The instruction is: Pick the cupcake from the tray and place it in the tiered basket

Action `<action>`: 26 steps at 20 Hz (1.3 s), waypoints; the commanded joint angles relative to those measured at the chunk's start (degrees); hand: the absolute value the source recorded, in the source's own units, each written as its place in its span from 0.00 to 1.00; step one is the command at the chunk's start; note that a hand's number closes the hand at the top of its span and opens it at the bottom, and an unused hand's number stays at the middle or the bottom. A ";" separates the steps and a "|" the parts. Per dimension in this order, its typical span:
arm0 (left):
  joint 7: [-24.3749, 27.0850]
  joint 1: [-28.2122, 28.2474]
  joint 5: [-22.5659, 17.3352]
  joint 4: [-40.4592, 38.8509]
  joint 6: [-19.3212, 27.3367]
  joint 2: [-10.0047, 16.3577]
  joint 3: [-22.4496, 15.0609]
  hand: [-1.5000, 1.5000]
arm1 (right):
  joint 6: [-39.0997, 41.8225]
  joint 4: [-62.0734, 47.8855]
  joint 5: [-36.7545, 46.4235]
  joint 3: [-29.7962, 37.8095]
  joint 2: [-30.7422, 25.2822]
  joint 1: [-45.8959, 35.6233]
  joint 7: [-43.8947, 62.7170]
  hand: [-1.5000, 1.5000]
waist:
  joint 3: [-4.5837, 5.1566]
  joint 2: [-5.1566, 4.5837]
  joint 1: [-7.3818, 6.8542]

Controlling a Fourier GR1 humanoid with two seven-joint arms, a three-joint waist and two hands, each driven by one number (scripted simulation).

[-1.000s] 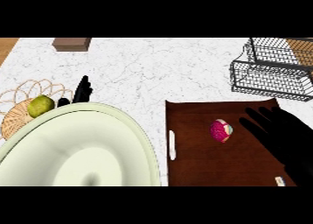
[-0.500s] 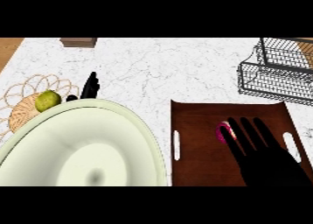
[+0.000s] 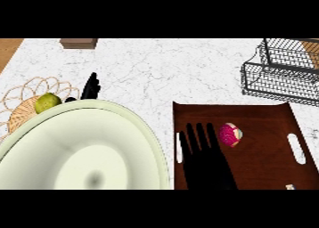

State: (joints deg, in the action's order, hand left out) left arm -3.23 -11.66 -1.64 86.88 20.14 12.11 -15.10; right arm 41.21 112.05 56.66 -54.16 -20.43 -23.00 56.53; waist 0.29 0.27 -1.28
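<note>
Hovering right robot hand (image 3: 205, 156), straight-fingered | left robot hand (image 3: 90, 87), straight-fingered | one cupcake (image 3: 230, 134) | one tray (image 3: 267, 122)

worktop (image 3: 162, 67): white marble, thin grey veins, fills most of the view
wood strip (image 3: 4, 53): warm brown, 10 o'clock, past the worktop's left edge; floor or furniture, can't tell
wood patch (image 3: 317, 42): small, 1 o'clock corner
brown block (image 3: 79, 43): 11 o'clock, at worktop's far edge
light: even, soft shadows
</note>
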 commanded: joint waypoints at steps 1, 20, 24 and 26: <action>1.42 0.90 -0.41 -0.07 -0.81 1.32 1.56 0.50 | 8.04 -8.25 3.84 -2.74 10.39 0.21 12.95 0.00 | -0.08 -0.06 0.64; -1.36 0.90 3.35 1.59 1.56 -2.91 -0.85 0.50 | 23.15 -14.42 22.38 2.46 20.33 2.82 6.09 0.00 | -0.28 -0.09 1.42; -0.68 4.50 1.89 5.10 -0.42 -1.37 0.85 0.50 | 23.81 -15.24 25.53 1.73 18.22 2.57 -0.41 0.00 | -0.29 -0.14 0.99; 2.06 5.16 2.75 3.66 -0.50 -2.00 1.03 0.50 | 27.21 -11.22 27.23 0.85 18.25 2.75 -0.86 0.00 | -0.28 -0.14 1.23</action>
State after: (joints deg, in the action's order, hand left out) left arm -2.43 -8.25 -0.07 89.24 19.50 10.96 -13.39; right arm 62.51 99.09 81.80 -52.49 -1.92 -19.74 52.78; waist 0.03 0.14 -0.02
